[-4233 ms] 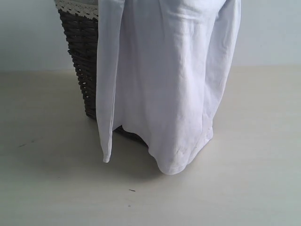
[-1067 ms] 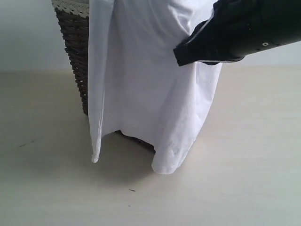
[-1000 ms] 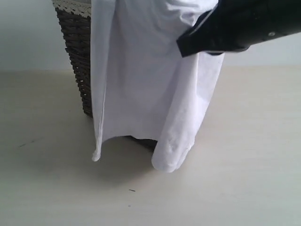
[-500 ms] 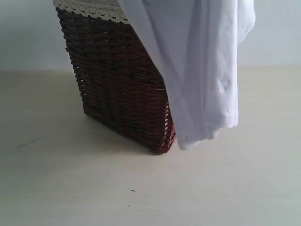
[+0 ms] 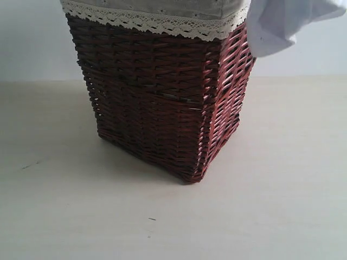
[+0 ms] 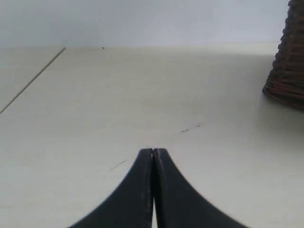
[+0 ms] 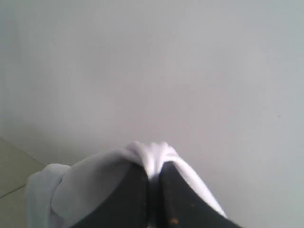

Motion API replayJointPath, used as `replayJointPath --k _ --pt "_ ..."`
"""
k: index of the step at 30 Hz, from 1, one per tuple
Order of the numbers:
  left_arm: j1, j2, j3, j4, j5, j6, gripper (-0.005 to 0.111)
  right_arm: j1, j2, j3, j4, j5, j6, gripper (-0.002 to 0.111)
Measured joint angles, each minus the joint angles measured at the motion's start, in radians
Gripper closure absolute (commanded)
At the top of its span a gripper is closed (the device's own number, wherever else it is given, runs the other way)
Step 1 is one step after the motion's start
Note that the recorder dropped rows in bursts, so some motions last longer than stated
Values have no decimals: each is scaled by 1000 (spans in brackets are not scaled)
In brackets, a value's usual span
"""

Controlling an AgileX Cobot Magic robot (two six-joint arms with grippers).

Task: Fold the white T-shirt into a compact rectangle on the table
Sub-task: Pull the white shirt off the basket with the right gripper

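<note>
Only a low corner of the white T-shirt (image 5: 282, 27) shows at the top right of the exterior view, hanging in the air beside the wicker basket (image 5: 162, 103); the rest is above the frame. In the right wrist view my right gripper (image 7: 153, 166) is shut on a bunched fold of the T-shirt (image 7: 151, 153), which drapes over both fingers, with a plain wall behind. Neither arm appears in the exterior view. My left gripper (image 6: 153, 151) is shut with nothing between its fingers, low over the table (image 6: 118, 104), with the basket's base (image 6: 287, 71) some way off.
The dark red-brown wicker basket has a white lace-trimmed liner (image 5: 157, 19) and stands on the table (image 5: 282, 189) left of centre. Small dark specks (image 5: 152, 219) mark the table in front of it.
The T-shirt, which hung down in front of the basket, has been lifted up and to the right; only its lowest corner still shows. The basket's whole front is now uncovered.
</note>
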Motion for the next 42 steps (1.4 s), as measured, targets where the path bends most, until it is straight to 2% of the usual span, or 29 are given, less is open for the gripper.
replayJointPath --k 8,16,27,36,42 --pt "0 0 0 0 0 0 107 0 0 -171 67 114 -5 108" --pt "0 0 0 0 0 0 107 0 -2 -270 187 138 -40 108" --pt "0 0 0 0 0 0 107 0 -8 -285 229 138 -44 108" --pt "0 0 0 0 0 0 107 0 -8 -312 480 87 -121 108" --pt "0 0 0 0 0 0 107 0 -1 -312 528 203 -130 108"
